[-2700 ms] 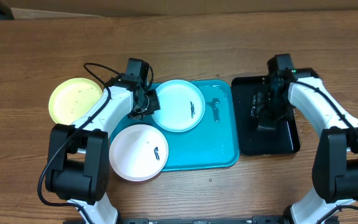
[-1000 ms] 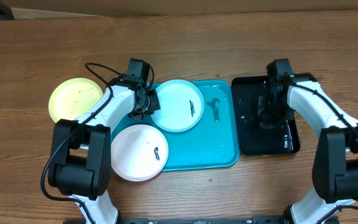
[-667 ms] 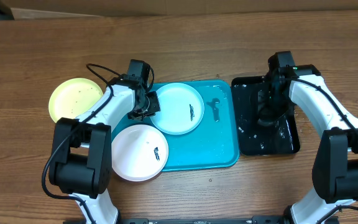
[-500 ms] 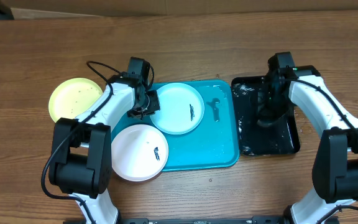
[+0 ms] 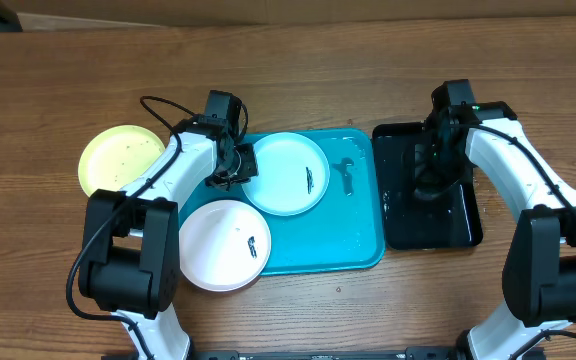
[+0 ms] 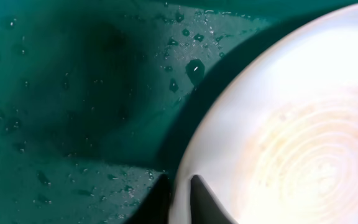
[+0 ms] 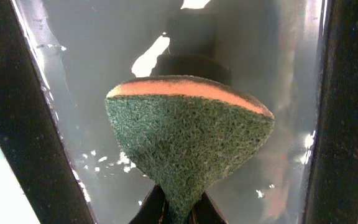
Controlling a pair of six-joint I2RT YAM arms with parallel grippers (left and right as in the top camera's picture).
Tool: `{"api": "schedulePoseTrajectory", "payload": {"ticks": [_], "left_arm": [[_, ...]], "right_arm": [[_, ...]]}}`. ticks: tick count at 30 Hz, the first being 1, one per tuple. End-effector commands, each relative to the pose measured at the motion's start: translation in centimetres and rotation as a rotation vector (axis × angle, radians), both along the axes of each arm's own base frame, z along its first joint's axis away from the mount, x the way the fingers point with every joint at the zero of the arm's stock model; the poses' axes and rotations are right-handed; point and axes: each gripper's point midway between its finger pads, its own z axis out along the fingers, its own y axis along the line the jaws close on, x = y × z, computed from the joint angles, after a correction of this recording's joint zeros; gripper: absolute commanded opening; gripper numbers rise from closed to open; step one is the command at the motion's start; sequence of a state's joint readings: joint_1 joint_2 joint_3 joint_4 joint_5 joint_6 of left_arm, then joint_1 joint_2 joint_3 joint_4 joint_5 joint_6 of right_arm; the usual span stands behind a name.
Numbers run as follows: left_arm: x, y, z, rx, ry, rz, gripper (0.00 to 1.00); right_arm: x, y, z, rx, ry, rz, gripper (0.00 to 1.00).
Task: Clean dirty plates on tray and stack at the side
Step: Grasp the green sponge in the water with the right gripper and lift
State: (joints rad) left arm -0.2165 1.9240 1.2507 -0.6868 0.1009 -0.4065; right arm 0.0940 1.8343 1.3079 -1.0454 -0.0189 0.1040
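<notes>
On the turquoise tray (image 5: 348, 225) lies the pale blue plate (image 5: 286, 172) with a dark smear. My left gripper (image 5: 242, 167) is shut on that plate's left rim. In the left wrist view its fingers (image 6: 207, 205) straddle the plate's edge (image 6: 278, 137) over the wet tray (image 6: 55, 93). The white plate (image 5: 223, 243), also smeared, overlaps the tray's front left corner. The yellow-green plate (image 5: 121, 160) rests on the table to the left. My right gripper (image 5: 430, 175) is shut on a dark green sponge (image 7: 188, 137), pinched at its lower end.
A glossy black tray (image 5: 468, 225) holding water (image 7: 247, 68) stands right of the turquoise tray, under the sponge. A small dark mark (image 5: 346, 172) and droplets lie on the turquoise tray's right half. Brown cardboard edges the far side of the wooden table (image 5: 68, 80).
The right gripper has shifted the sponge slightly inside the black tray, and the water glints there have moved. The left gripper still sits at the pale blue plate's rim.
</notes>
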Motion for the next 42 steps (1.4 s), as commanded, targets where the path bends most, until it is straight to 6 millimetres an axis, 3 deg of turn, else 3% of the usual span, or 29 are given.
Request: {"api": "schedulePoseTrajectory", "payload": {"ticks": [1,5,8,12,13,14,16,17,24,28,29,31,33,41,42], "left_arm": [[0.1,-0.6,0.0,-0.008,0.005,-0.024,0.04],[-0.7,-0.7,-0.1,-0.017,0.04,-0.028,0.04],[-0.7,-0.8,-0.1,-0.019,0.039,-0.029,0.1],[-0.6,-0.8,-0.1,-0.02,0.035,-0.029,0.33],[-0.4,-0.8,0.0,-0.02,0.027,-0.029,0.34],[-0.2,-0.8,0.0,-0.02,0.017,-0.029,0.29],[0.1,-0.8,0.1,-0.023,0.005,-0.027,0.06],[0.1,-0.8,0.1,-0.023,0.006,-0.026,0.04],[-1.1,-1.6,-0.1,-0.037,0.05,-0.044,0.07],[-0.7,-1.8,0.0,-0.039,0.032,-0.047,0.3],[-0.4,-1.9,0.1,-0.041,0.021,-0.048,0.29],[-0.2,-1.9,0.1,-0.044,0.01,-0.046,0.11],[-0.3,-1.9,0.1,-0.044,0.015,-0.046,0.04],[-1.4,-2.7,0.0,-0.05,0.053,-0.069,0.05],[-1.5,-2.9,0.0,-0.056,0.053,-0.074,0.1]], "right_arm": [[0.7,0.1,1.3,0.0,-0.033,0.006,0.04],[0.6,-0.2,1.3,-0.019,-0.031,0.005,0.04],[0.6,-0.3,1.3,-0.022,-0.033,0.005,0.04],[-0.1,-0.4,1.2,-0.026,-0.001,0.006,0.04],[-0.3,-0.4,1.2,-0.026,0.005,0.006,0.04],[-0.3,-0.4,1.2,-0.027,0.007,0.006,0.04],[-0.1,-0.4,1.2,-0.026,-0.001,0.009,0.04],[0.0,-0.4,1.2,-0.026,-0.006,0.012,0.04],[0.1,-0.4,1.2,-0.027,-0.011,0.039,0.04],[0.6,-0.3,2.5,-0.027,-0.022,0.062,0.04],[0.7,-0.3,2.9,-0.027,-0.021,0.061,0.04],[0.6,-0.3,3.4,-0.028,-0.016,0.062,0.04],[0.3,-0.3,3.5,-0.028,-0.003,0.062,0.04],[-1.5,-0.1,2.6,-0.033,0.062,0.071,0.04],[-1.6,0.1,2.4,-0.033,0.066,0.076,0.04]]}}
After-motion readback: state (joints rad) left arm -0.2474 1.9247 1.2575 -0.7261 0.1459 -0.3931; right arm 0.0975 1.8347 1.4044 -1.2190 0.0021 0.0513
